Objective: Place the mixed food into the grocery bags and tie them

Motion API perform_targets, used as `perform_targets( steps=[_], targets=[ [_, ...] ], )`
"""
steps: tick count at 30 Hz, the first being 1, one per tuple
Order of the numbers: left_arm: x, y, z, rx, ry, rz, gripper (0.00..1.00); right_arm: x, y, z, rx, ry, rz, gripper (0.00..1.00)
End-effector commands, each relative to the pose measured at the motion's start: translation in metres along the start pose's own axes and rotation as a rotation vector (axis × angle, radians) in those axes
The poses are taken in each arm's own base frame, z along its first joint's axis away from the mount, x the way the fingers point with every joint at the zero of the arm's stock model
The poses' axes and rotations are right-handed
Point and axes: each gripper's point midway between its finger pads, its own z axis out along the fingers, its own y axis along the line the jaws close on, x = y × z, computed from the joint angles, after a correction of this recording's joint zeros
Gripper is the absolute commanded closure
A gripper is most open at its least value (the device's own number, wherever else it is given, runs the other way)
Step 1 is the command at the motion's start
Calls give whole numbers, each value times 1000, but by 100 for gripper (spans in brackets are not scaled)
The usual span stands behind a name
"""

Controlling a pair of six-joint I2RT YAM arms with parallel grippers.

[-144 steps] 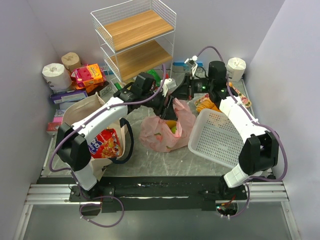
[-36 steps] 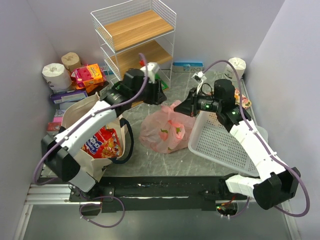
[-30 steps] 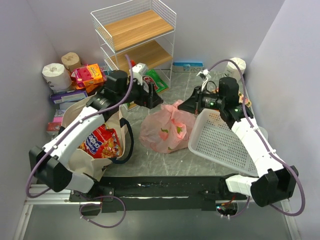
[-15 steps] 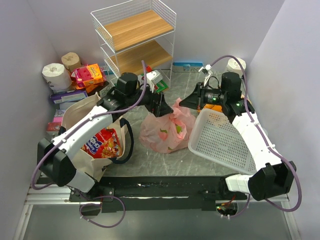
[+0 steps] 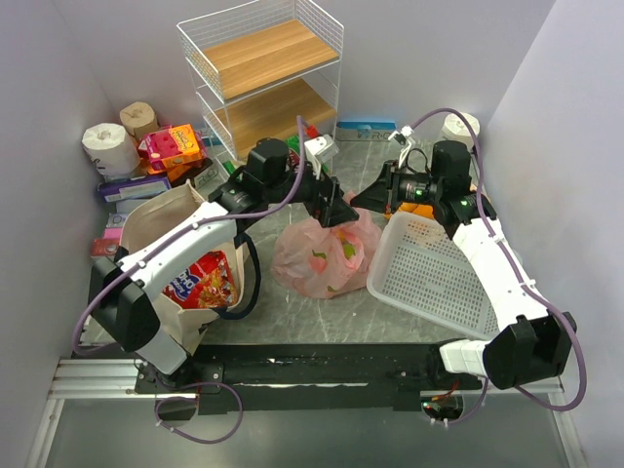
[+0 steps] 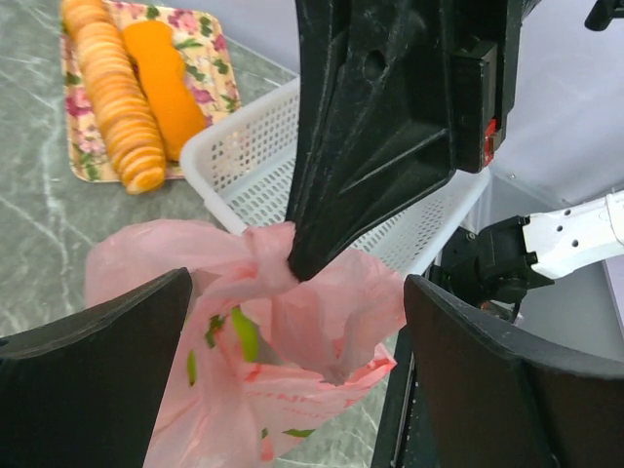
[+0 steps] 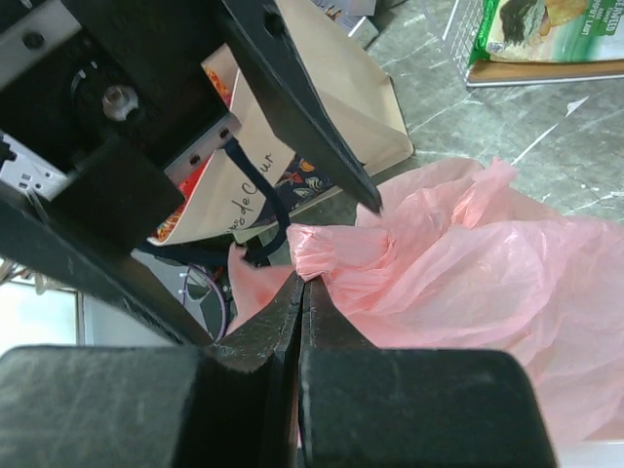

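The thin pink fruit-printed plastic bag (image 5: pixel 322 255) sits on the grey marbled worktop (image 5: pixel 292 312), between the beige canvas tote (image 5: pixel 154 220) and the white perforated plastic basket (image 5: pixel 429 273). The right gripper (image 7: pixel 302 281) is closed, pinching the bag's bunched top. The left gripper (image 6: pixel 292 327) hangs wide open around that bunch, holding nothing.

My left fingers (image 6: pixel 93 375) swung out toward the rack (image 5: pixel 263 58) at upper centre, then further left. They're back now, spread wide over the pink bag (image 5: pixel 317 258). The right arm (image 5: pixel 492 258) stretched out from its upright pose. The bag mouth gaped before and is now bunched, pinched in the right fingers (image 7: pixel 283 327).
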Motion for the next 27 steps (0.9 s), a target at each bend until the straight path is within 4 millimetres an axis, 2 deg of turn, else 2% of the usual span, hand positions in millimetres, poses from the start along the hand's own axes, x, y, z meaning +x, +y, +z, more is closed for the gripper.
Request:
perform_targets(
  steps=[1,3,8,21,27],
  targets=[
    [-16,-12,7,50,-24,26,4,-18,9,-5,-22,-35,-56,100],
    [-15,-15,9,54,-15,35,4,-18,9,-4,-24,-35,-53,100],
    [1,-15,14,65,60,20,4,-18,7,-5,-18,-40,-50,100],
    [0,-29,10,102,54,-43,4,-20,1,-3,-24,-27,-29,100],
    [-10,-36,6,116,38,-54,4,-23,1,-2,-20,-30,-32,100]
  ],
)
